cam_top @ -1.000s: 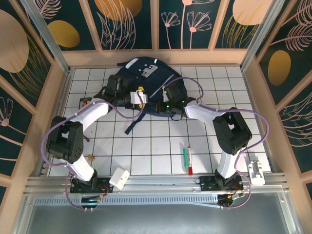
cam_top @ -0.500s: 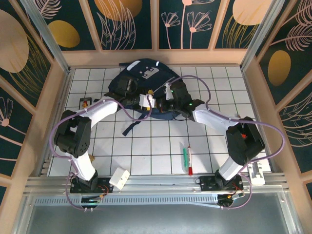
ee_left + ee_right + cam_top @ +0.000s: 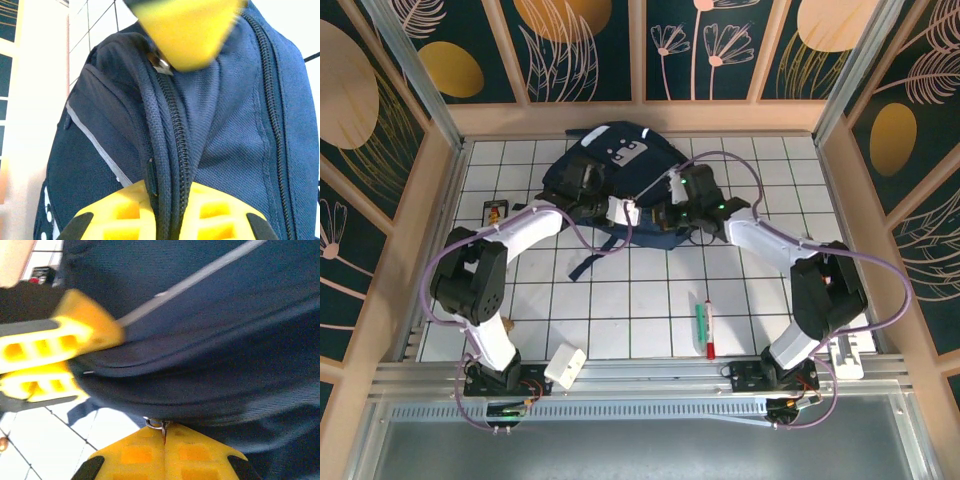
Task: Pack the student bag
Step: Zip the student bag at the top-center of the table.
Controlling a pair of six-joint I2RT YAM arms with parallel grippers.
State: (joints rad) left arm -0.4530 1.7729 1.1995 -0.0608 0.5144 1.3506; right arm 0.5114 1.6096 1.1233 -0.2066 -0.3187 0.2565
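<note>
Navy student bag (image 3: 610,138) now pinched by newly closed left claw (image 3: 170,212).

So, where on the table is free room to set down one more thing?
Bare tiles: the middle, between the student bag and the two markers; far right, between the right arm and the wall. Crowded: the bag's near edge, where left gripper and right gripper are shut on it.

Robot test cell, gridded table (image 3: 650,295), patterned walls (image 3: 720,45)
</note>
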